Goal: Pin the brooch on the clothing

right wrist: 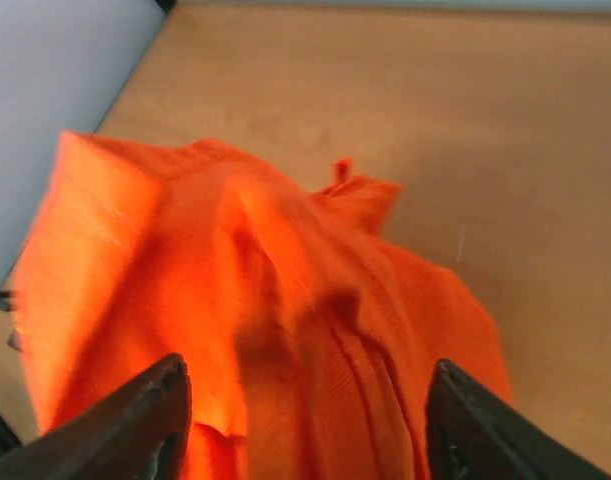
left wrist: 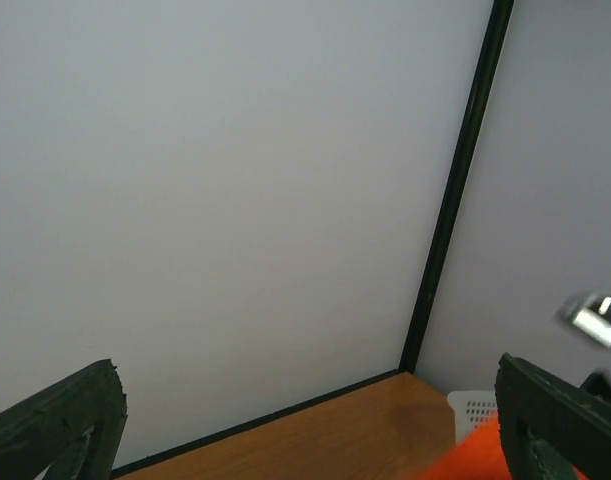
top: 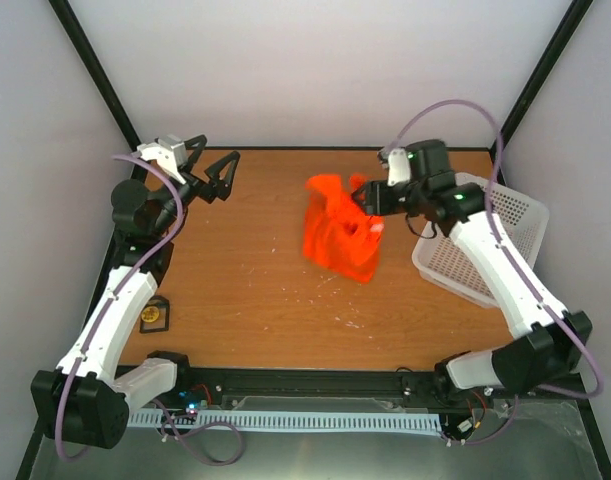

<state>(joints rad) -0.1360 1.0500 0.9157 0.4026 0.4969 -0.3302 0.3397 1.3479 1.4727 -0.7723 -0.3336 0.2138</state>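
From above, the orange T-shirt (top: 340, 238) stands bunched into a crumpled heap on the table (top: 255, 280), a little toward the far right corner. The right gripper (top: 368, 210) is high above the heap's upper right side. Its fingertips are lost against the cloth, so its state is hard to read from here. Just beside the shirt, a white perforated basket (top: 495, 235) sits tilted along the table's right edge, partly covered by the right arm. The left gripper (top: 210, 165) hovers over the far left corner with its fingers spread and nothing in them. A small black square box (top: 153, 318) lies at the left edge, half tucked under the left arm. It shows a yellowish patch too small to identify.

The left wrist camera looks mostly at bare wall. Its fingers (left wrist: 65, 425) are cut off at both bottom corners, wide apart, with only air between them. A strip of table, a corner of the basket (left wrist: 473, 406) and a sliver of orange cloth (left wrist: 470, 462) peek in low on the right. A blurred metallic part sits at the right edge.

In the right wrist view the fingers (right wrist: 150, 420) are parted, with the shirt (right wrist: 235, 260) humped up beyond them, blurred and not pinched. The cloth hides whatever lies beneath. I cannot make out the brooch in any view.
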